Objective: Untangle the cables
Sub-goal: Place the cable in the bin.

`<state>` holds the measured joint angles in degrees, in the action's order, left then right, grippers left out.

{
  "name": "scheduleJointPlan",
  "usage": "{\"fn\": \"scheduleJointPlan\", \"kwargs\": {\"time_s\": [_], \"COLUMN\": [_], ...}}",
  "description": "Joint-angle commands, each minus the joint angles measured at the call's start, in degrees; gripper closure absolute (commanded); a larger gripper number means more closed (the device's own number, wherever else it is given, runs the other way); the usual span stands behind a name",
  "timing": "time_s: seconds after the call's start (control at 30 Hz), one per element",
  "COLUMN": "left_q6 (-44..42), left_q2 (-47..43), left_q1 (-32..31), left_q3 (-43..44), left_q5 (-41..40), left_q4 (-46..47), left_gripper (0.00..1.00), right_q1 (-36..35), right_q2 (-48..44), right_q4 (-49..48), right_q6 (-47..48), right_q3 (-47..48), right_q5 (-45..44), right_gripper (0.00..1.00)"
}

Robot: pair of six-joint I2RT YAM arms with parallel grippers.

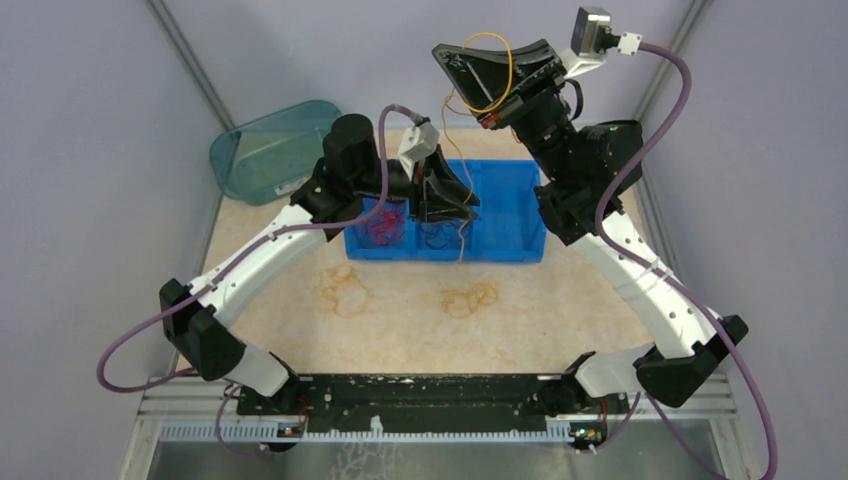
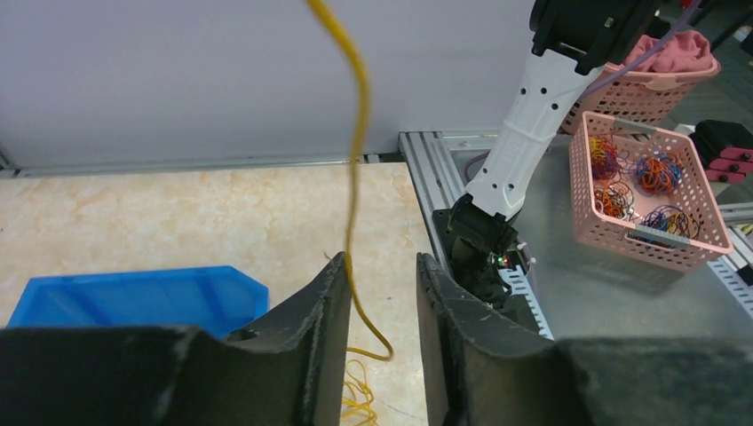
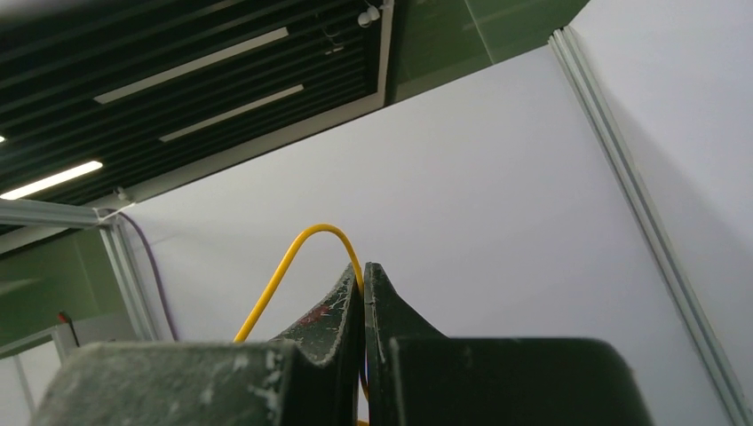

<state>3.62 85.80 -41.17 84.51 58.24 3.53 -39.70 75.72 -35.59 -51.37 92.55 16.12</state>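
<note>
two end effectors (image 2: 382, 266) (image 3: 364, 271), one blue bin (image 1: 510, 246)

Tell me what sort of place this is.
Probably a robotics lab test cell: pale panel walls on aluminium framing, a pink basket of tangled wires, strip lights overhead.

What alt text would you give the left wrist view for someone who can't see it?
A thin yellow cable hangs from above between the parted fingers of the left gripper, close to one finger. Behind are a blue bin on the marbled table, the right arm's white link, and a pink basket of coloured wire bundles.
</note>
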Motion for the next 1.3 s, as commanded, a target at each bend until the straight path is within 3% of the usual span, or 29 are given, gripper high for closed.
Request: {"fn": "scheduleJointPlan", "kwargs": {"time_s": [0.0, 0.13, 0.23, 0.3, 0.4, 0.53, 0.63, 1.0, 1.27], "left_q6": [2.97, 1.41, -0.73, -2.63, -6.78, -11.37, -11.38, -9.26, -8.33], "left_q2": [3.02, 3.74, 1.76, 0.58, -1.55, -2.84, -2.23, 0.14, 2.49], "left_q1": [-0.40, -0.05, 1.39, 2.30, 2.92, 2.94, 2.94, 2.87, 2.76], "left_q3": [4.39, 7.31, 8.05, 9.45, 11.23, 14.96, 18.82, 26.42, 31.52], "left_q5": [7.06, 7.38, 4.74, 2.19, -1.28, -3.65, -3.67, -3.31, -3.06], "left_q4": [0.00, -3.85, -4.06, -4.90, -6.65, -9.78, -11.53, -12.95, -13.25], "left_gripper": [0.70, 0.99, 1.00, 1.00, 1.00, 1.00, 1.00, 1.00, 1.00], "right_q1": [-0.64, -0.64, -0.60, -0.56, -0.55, -0.51, -0.50, -0.53, -0.70], "right_q2": [-2.50, -4.40, -7.89, -10.61, -14.59, -21.02, -24.94, -24.27, -15.22], "right_q4": [-3.71, -0.25, 7.51, 12.58, 18.93, 22.05, 19.51, 9.54, -3.66], "right_q6": [-0.71, 3.18, 11.99, 18.50, 27.43, 35.59, 39.20, 40.48, 32.95], "right_q3": [-0.77, -2.95, -5.87, -9.43, -16.09, -26.85, -35.93, -51.93, -57.19], "right_q5": [2.68, 4.75, 5.35, 3.98, 2.03, -0.93, -1.77, -2.59, 1.45], "right_gripper": [1.00, 1.00, 1.00, 0.87, 0.52, 0.33, 0.27, 0.30, 0.53]}}
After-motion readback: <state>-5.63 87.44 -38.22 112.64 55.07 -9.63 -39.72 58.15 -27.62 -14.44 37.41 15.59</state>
